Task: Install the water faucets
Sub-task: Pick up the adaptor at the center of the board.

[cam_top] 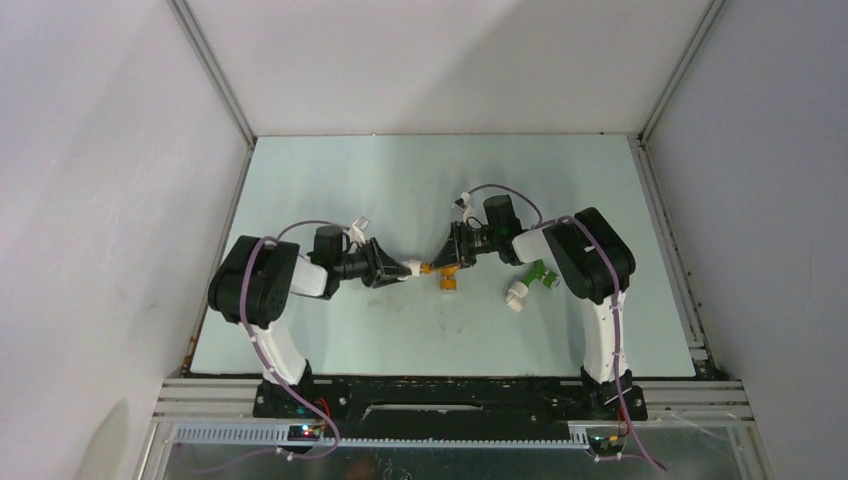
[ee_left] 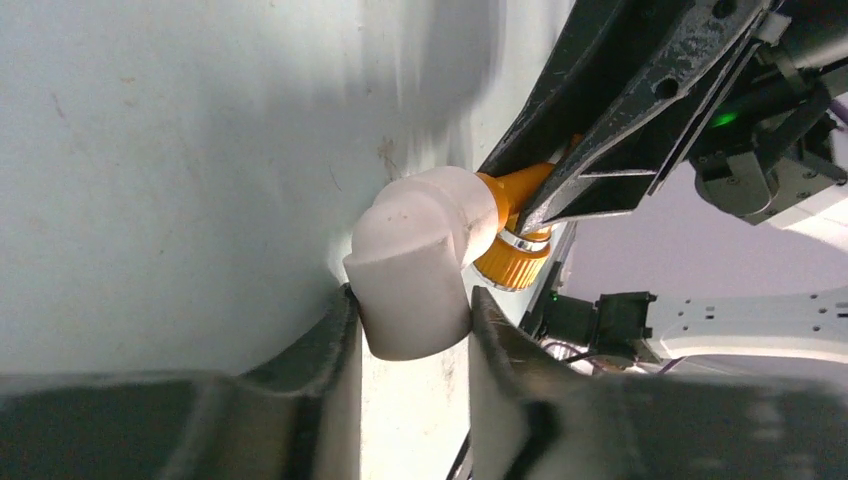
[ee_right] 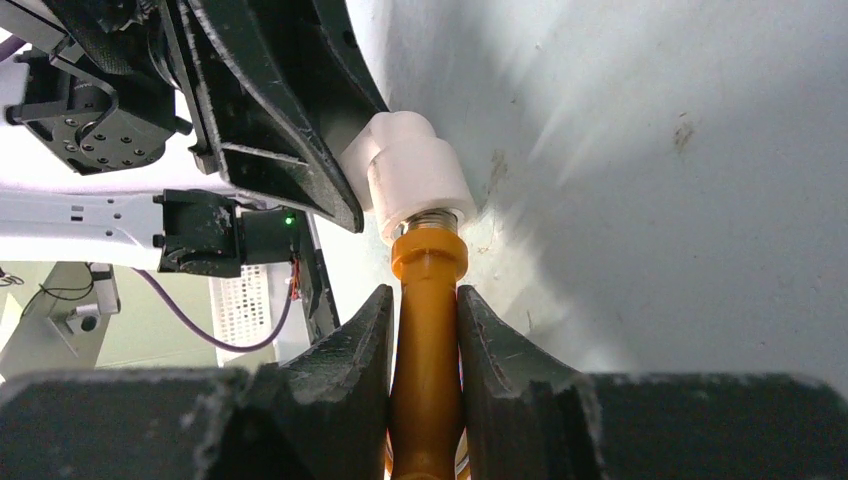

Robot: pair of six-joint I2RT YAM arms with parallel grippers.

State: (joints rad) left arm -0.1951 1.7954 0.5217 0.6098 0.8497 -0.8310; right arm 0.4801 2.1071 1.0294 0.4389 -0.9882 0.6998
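Note:
The orange water faucet hangs above the middle of the table, and my right gripper is shut on its body. Its threaded end sits in the mouth of a white elbow fitting. My left gripper is closed on that elbow, with both fingers touching its lower end. In the left wrist view the orange faucet runs from the elbow into the right gripper's black fingers, its ribbed knob below. The green water faucet lies on the table beside the right arm.
A second white elbow fitting lies on the table just left of the green faucet. The pale green table mat is walled in by white panels on three sides. Both arm bases stand at the near edge.

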